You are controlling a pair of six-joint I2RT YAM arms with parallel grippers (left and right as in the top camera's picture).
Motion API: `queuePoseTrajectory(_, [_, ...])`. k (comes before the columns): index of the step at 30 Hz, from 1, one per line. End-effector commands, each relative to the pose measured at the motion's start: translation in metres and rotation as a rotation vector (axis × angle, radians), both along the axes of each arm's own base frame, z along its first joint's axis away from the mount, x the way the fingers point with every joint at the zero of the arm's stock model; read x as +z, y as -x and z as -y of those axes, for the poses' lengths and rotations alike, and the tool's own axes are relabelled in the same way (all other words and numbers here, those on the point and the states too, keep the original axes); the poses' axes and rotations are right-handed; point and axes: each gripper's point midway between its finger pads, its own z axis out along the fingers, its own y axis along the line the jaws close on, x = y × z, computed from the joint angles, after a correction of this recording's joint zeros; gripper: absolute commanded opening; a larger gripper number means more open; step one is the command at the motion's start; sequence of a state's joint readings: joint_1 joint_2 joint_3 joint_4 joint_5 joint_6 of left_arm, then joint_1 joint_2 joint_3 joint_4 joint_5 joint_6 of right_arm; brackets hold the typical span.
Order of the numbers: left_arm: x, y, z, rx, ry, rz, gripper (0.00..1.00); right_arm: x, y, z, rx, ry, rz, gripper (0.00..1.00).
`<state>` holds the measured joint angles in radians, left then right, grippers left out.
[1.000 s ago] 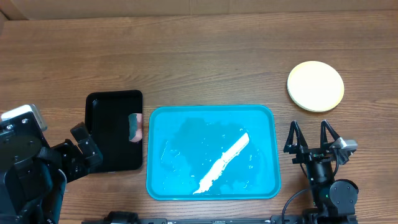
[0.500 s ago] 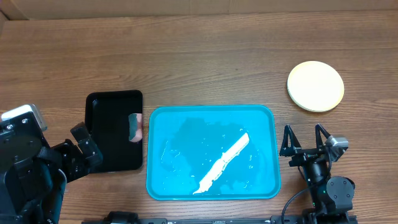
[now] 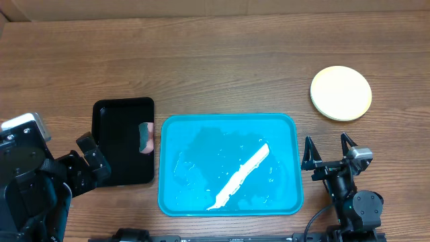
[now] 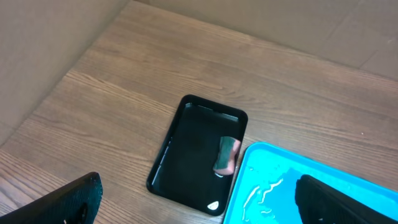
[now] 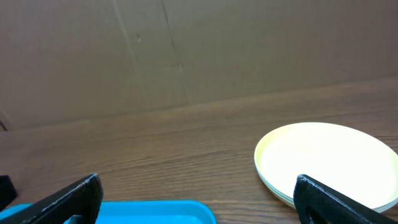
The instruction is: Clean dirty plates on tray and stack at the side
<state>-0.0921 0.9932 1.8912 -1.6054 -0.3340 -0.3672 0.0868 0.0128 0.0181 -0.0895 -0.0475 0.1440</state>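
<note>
The turquoise tray lies in the middle of the table with no plates on it, only wet sheen and a white glare streak. It also shows in the left wrist view and the right wrist view. The pale yellow plates sit stacked at the right rear, off the tray, and also show in the right wrist view. No light blue plate can be made out. My right gripper is open and empty just right of the tray. My left gripper is open and empty beside the black tray.
A small glossy black tray lies left of the turquoise tray and also shows in the left wrist view. It holds a green and pink sponge at its right edge. A cardboard wall runs along the back.
My right gripper has drawn back a little toward the front edge and shifted slightly left. The left arm, tray and plates have not moved.
</note>
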Motion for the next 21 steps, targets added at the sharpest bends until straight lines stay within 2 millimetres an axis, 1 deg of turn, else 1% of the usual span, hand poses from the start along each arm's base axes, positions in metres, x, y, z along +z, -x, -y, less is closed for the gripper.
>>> queuePoseTrajectory(1, [0.0011,0.0011,-0.0022,0.019,0.002,0.008,0.99,-0.0019,0.0000,-0.0004,0.002,0.025,0.008,1.00])
queuePoseTrajectory(21, [0.0011,0.0011,-0.0022,0.019,0.002,0.008,0.99,-0.0008,0.0000,-0.0004,0.002,0.017,0.010,1.00])
